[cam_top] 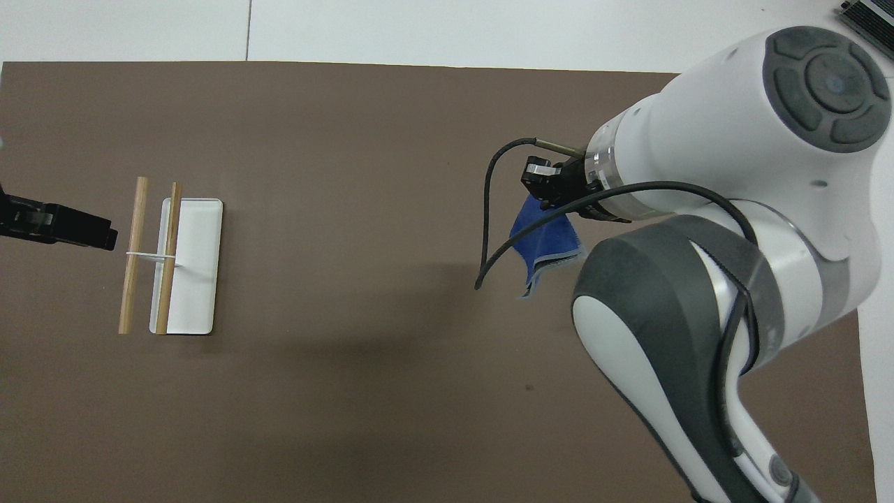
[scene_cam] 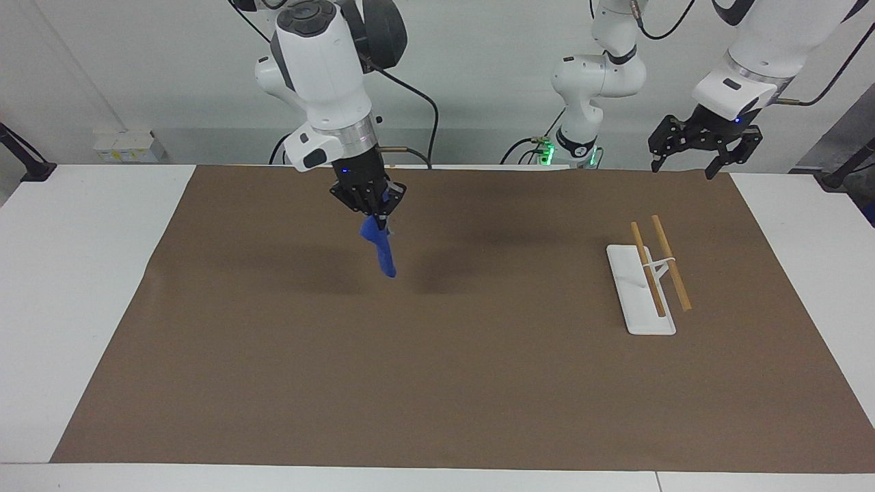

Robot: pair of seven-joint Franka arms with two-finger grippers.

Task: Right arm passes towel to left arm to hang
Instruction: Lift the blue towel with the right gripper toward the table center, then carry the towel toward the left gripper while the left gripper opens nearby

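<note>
I am the right gripper [scene_cam: 373, 203], and my jaws are clamped on one upper corner of the towel [scene_cam: 381, 250], which hangs from me in a narrow, drooping twist over the brown mat [scene_cam: 437, 383], clear of its surface, about midway between the mat's two short edges and over the half away from the robots' edge. All the cloth's weight hangs from that one pinch, so my first worry is slippage: a sharp swing or stop could tug the fabric out of my hold and drop it on the mat. My second worry is the hand-over itself. The left gripper [scene_cam: 704, 145] waits up in the air above the mat's short edge at the left arm's end, its jaws spread wide. Because the towel hangs bunched and not flat, it offers my partner a poor, swaying target; it could close on a loose fold only, or on nothing, and if I let go too soon the cloth falls. The rack [scene_cam: 653, 273], two wooden bars over a white base, stands on the mat near that same short edge, close under my partner's path, so a low reach could knock it. My cable [cam_top: 489, 209] also loops beside the towel and could snag it.
</note>
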